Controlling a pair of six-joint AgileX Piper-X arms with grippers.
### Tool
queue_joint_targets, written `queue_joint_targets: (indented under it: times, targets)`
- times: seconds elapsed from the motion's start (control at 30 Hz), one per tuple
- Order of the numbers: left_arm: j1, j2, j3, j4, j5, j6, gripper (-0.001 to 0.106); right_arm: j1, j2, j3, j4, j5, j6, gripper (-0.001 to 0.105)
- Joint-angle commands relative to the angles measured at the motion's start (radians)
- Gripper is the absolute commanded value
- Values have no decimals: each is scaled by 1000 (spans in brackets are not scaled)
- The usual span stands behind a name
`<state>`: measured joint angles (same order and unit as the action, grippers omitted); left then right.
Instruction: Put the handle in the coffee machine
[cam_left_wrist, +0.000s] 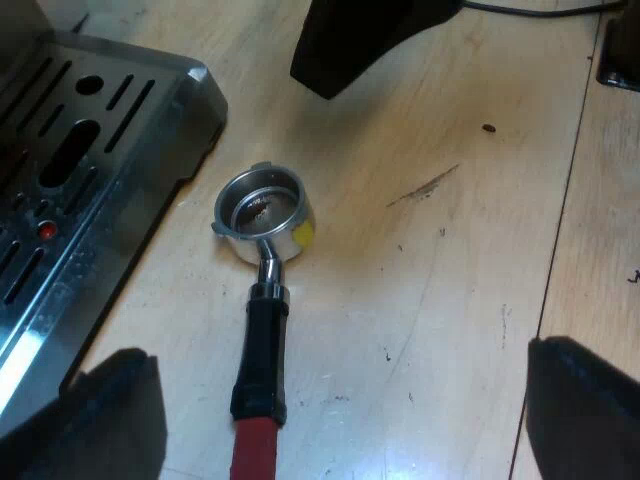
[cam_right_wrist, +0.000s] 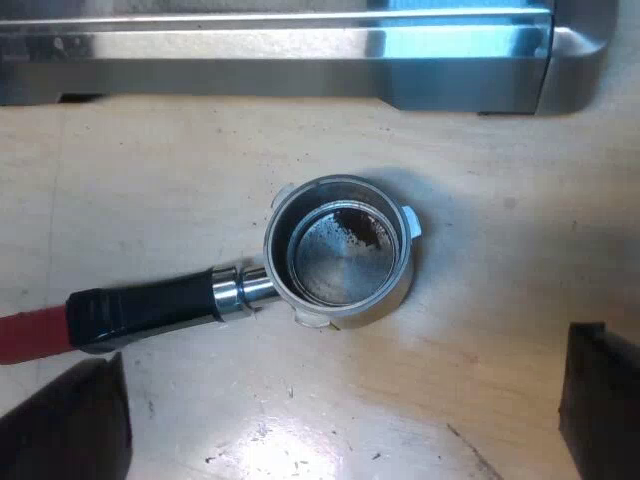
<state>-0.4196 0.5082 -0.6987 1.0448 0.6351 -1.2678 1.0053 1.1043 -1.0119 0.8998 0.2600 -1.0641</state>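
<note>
Left gripper (cam_left_wrist: 338, 400) and right gripper (cam_right_wrist: 345, 400), fingers wide apart and empty, over the loose holder (cam_left_wrist: 263, 212) on the table (cam_left_wrist: 450, 250)

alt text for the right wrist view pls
A metal holder with a dark, red-ended handle lies loose on the wooden table beside the base of the espresso machine, coffee residue in its basket. The right gripper hangs open above it.

Overhead light, probably: table (cam_right_wrist: 265, 450) glare, soft shadow around the holder (cam_right_wrist: 340, 262).
</note>
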Motion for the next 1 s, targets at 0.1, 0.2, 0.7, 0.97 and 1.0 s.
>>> queue_joint_targets:
  times: [0.1, 0.2, 0.7, 0.97, 1.0]
  targets:
    - [1, 0, -5, -19, 20, -14, 75, -21, 2, -4, 11, -10, -19, 87]
    - [1, 0, -5, -26, 30, -14, 75, -75, 28, -4, 9, -71, -48, 87]
    - [1, 0, -4, -27, 59, -60, 75, -170, 196, -4, -89, -199, -245, 87]
    - [1, 0, -4, -27, 87, -60, 75, -188, 250, -4, -126, -250, -361, 87]
    - [1, 0, -4, -27, 89, -60, 75, -188, 268, -4, -133, -250, -361, 87]
